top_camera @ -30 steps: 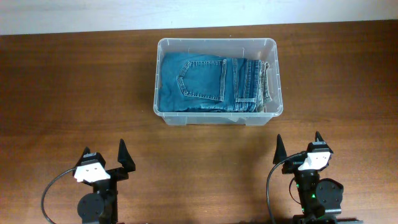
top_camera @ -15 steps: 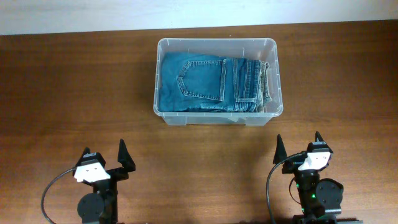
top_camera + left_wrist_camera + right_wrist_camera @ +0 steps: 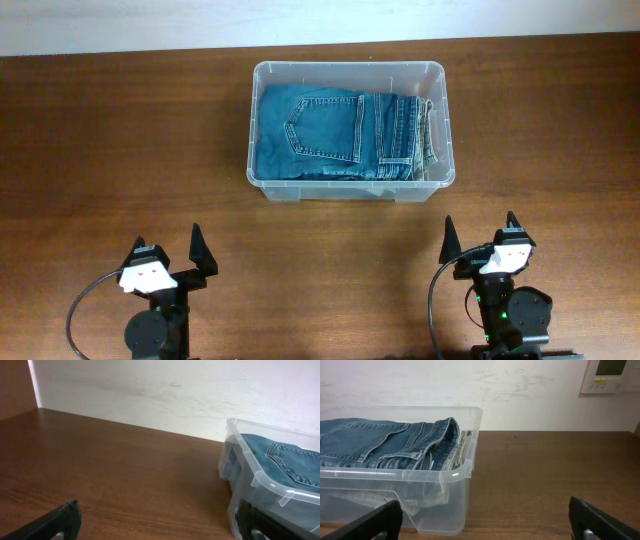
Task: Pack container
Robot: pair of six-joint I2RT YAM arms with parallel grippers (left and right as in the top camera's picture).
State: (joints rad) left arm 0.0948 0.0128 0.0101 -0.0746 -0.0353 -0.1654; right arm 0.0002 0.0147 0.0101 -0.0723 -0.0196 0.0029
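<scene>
At your far left, near the table's front edge, the left gripper (image 3: 168,238) sits well above the dark wooden table (image 3: 100,150). Its two black fingers stand spread as wide as they go, and they have hold of nothing. Its wrist camera looks along the wood toward a pale wall (image 3: 150,390), with a corner of the container (image 3: 260,482) coming in on the right of that view. A black cable (image 3: 78,310) loops out beside that arm's base.

Move toward the middle and you find the container itself, a clear plastic bin with rounded corners and a thick rim. It stands flat on the table toward the far edge, its long side running left to right, well apart from both arms. Folded blue jeans (image 3: 320,140) lie inside and cover most of its floor. A back pocket with tan stitching faces up, and the waistband and seams bunch toward the bin's right end.

On your right, the right gripper (image 3: 480,222) matches the other one: close to the front edge, fingers fully parted, gripping nothing. Its wrist camera shows the bin's right end, with the denim folds pressed against the clear wall. A small white wall panel (image 3: 610,375) hangs at the upper right of that view. A green light (image 3: 503,315) glows on this arm's base.
</scene>
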